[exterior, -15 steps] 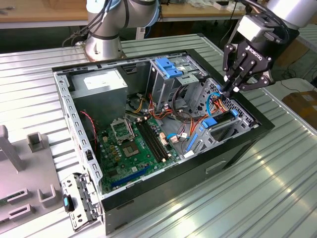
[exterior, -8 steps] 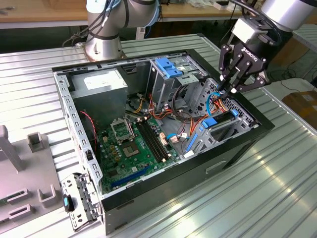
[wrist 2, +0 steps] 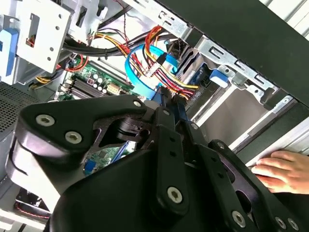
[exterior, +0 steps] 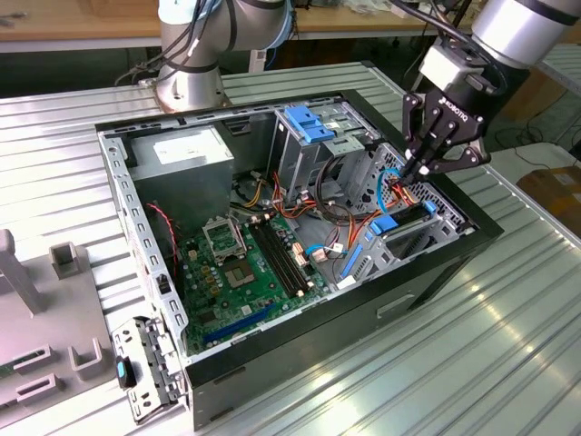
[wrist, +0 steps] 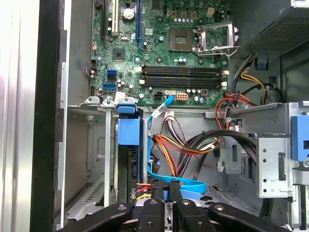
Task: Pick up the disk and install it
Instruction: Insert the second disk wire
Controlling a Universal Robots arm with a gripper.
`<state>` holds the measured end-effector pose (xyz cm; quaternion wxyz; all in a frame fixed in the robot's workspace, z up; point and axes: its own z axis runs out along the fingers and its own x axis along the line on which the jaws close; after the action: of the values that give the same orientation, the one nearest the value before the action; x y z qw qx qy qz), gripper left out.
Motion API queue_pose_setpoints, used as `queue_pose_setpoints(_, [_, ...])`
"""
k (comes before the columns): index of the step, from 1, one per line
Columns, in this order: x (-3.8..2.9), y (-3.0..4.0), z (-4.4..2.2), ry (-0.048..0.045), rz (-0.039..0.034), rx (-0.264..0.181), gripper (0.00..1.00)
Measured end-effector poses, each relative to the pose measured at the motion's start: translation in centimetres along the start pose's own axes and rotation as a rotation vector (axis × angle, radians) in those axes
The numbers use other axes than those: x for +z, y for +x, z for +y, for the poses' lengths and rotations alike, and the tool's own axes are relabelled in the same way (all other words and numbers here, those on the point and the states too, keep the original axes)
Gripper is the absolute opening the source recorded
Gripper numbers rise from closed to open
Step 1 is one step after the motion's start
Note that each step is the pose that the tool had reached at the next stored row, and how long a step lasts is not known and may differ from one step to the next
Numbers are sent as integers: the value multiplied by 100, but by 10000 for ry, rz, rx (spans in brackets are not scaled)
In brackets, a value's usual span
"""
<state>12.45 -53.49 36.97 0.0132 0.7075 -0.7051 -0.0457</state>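
Black open computer case (exterior: 427, 291) lies on its side on a ribbed metal table (exterior: 508, 363), centre of the exterior view. Inside it:
- green motherboard (exterior: 245, 263) on the floor of the case, about 7 o'clock from case centre
- grey power-supply box (exterior: 186, 154) with a white label, at 11 o'clock
- metal bay (exterior: 304, 150) at 12 o'clock, with a bare blue bracket (exterior: 313, 123) on top
- drive cage (exterior: 427, 222) at 3 o'clock, against the case wall
- loose red, yellow, orange and black wires (wrist: 181, 150) plus a flat blue cable (wrist: 186, 183) between the cage and the board

The disk (exterior: 407, 216) sits on edge inside the drive cage. It is slotted between the cage walls, with its blue rail (wrist: 128, 130) along the upper edge and its dark side (wrist: 131, 174) showing below the rail in the first wrist view.

Gripper (exterior: 416, 171) hangs just above the cage's 12 o'clock end, right over the wire bundle. Its fingers (wrist: 157, 193) are drawn nearly together. Blue cable shows in the narrow slit between them, and whether they pinch it I cannot tell. The gripper is not holding the disk and is apart from it.

In the second wrist view the gripper (wrist 2: 170, 96) points down at the coloured wires, and a person's hand (wrist 2: 282, 171) shows beyond the case edge.

Grey fixture blocks (exterior: 54, 309) lie on the table at 9 o'clock, outside the case.
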Motion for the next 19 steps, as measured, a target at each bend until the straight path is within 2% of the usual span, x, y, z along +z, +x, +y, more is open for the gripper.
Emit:
queue_pose_setpoints(3, [2, 12, 0, 2, -6, 0, 16])
queue_pose_setpoints(7, [-2, 137, 2, 3, -79, -13, 16])
queue_pose_setpoints(10, [11, 162, 32, 1, -152, -92, 16])
queue_pose_setpoints(11, [25, 172, 64, 3, -207, -155, 16])
queue_pose_setpoints(14, [46, 226, 73, 3, -285, -237, 16])
queue_pose_setpoints(16, [65, 289, 79, 11, -301, -245, 16])
queue_pose_setpoints(19, [92, 324, 91, 48, -316, -252, 16])
